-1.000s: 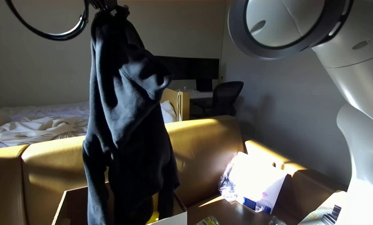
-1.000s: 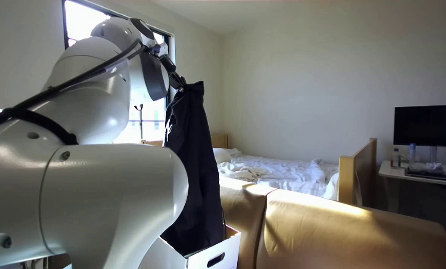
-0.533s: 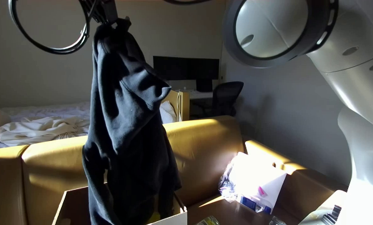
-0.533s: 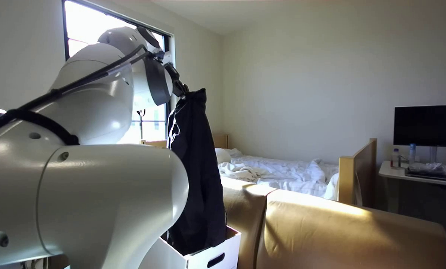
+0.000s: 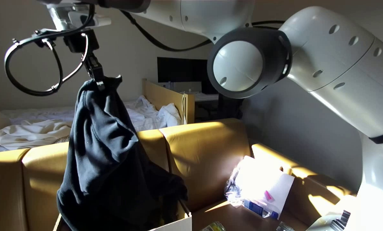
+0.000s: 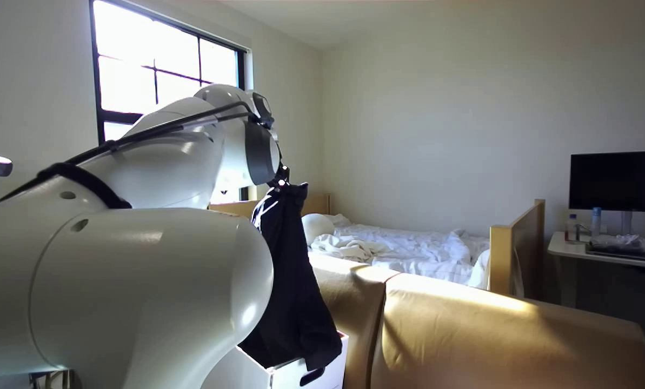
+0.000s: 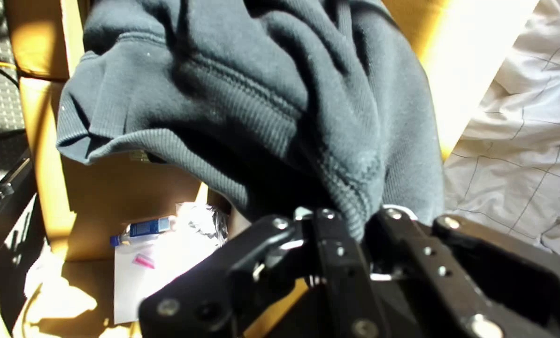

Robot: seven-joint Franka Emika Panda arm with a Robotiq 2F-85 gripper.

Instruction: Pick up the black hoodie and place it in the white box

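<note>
My gripper point(image 5: 99, 84) is shut on the top end of the black hoodie point(image 5: 103, 160), which hangs below it in both exterior views. In the wrist view the gripper point(image 7: 360, 227) pinches a ribbed seam of the hoodie point(image 7: 280, 70), with cloth between the fingers. The hoodie's lower part bunches in and over the white box point(image 5: 178, 224). In an exterior view, one fold of the hoodie point(image 6: 290, 281) drapes over the rim of the box point(image 6: 287, 376) near its handle hole. The hoodie hides most of the box's inside.
A tan couch point(image 5: 207, 150) stands behind the box, with its backrest close to the hoodie. A bed point(image 6: 409, 248) is beyond the couch. A bright white board or box point(image 5: 262, 183) with plastic-wrapped items leans at the couch's right end. A small package point(image 5: 214, 226) lies near the box.
My gripper has moved down with the hoodie, more of which now bunches at the box. One fold has spread outward over the rim. The gripper stays shut on the cloth.
</note>
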